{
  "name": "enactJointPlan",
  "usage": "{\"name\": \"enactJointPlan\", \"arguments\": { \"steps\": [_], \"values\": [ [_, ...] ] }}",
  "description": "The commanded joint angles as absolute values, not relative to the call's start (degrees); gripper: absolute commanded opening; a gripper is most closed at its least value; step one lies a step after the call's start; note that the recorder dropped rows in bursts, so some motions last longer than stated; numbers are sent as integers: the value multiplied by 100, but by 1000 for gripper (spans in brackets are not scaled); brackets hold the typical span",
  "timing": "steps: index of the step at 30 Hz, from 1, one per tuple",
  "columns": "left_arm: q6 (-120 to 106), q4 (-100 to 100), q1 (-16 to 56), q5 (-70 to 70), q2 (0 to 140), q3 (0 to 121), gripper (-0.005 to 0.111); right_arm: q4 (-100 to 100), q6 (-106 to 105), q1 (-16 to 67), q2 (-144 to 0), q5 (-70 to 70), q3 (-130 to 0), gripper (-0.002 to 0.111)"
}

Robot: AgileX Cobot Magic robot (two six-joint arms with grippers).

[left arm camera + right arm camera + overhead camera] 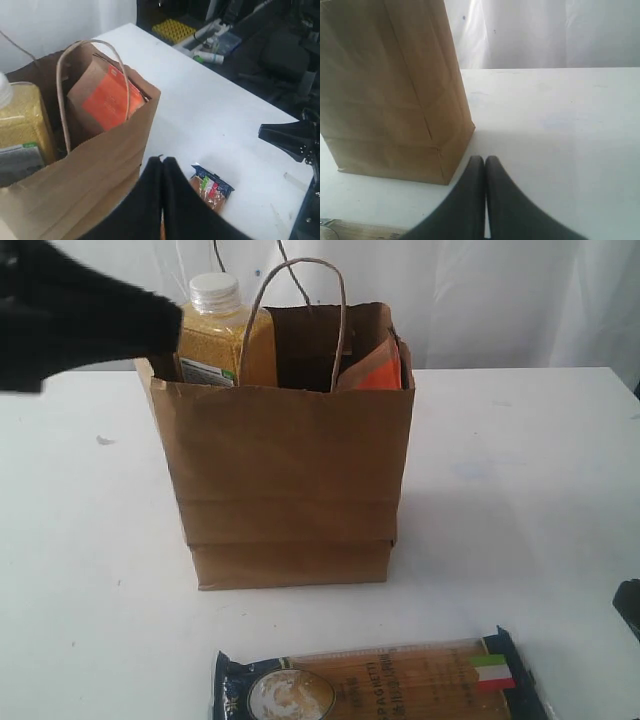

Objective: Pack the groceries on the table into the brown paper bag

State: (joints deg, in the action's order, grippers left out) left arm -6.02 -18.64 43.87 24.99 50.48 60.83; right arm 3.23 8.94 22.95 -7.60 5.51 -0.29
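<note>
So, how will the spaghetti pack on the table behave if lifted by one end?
The spaghetti pack lies long and flat, so it probably will not roll. Its wrapper looks glossy, so it may slip. Held by one end it would likely tilt, and strands might snap.

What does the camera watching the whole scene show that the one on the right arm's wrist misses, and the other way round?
Only the exterior view: the white-capped bottle of yellow grains and the orange-labelled pouch poking out of the brown paper bag, plus the spaghetti pack lying in front of it. Only the right wrist view: that the right gripper is shut. Both: the bag standing on the white table.
</note>
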Motion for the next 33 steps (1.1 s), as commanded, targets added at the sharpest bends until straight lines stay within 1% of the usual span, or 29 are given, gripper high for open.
{"name": "enactJointPlan", "arguments": {
  "steps": [1,6,9,13,27,33],
  "values": [
    [-339,-1880,4411,1760,4027,4999,0,319,880,2277,-732,507,0,0],
    [-185,-1880,4411,1174,3275,4058,0,319,880,2277,-732,507,0,0],
    [223,-1930,4411,1398,3066,3795,0,319,880,2277,-732,507,0,0],
    [122,-1320,4411,1635,2931,3729,0,319,880,2277,-732,507,0,0],
    [30,-1268,4411,1695,2931,3729,0,308,880,2277,-732,507,0,0],
    [-761,-1268,4411,1199,2931,3361,0,308,880,2277,-732,507,0,0]
  ]
}}
